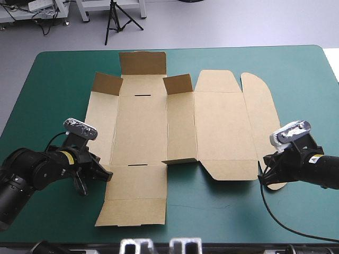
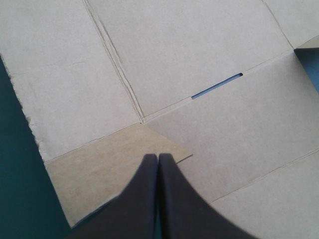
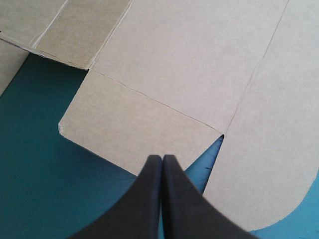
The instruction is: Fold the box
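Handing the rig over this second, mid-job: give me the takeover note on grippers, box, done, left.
Brown cut-board box sheet: mostly flat on the teal-green table cover; three far flaps tilted up.
Left black gripper: shut, apparently holding nothing, tip over a small flap at the sheet's near-left edge.
Right black gripper: shut, at the near-right tuck flap.
Done: little else. Left: raise and tuck the walls.

No words or numbers can be read anywhere. The flat brown cardboard box sheet (image 1: 140, 132) is plain, with no print on it. A small yellow sticker (image 1: 64, 155) sits on the black left arm (image 1: 32, 172). Another yellow sticker (image 1: 317, 157) sits on the black right arm (image 1: 328, 177). Both stickers are too small to read.
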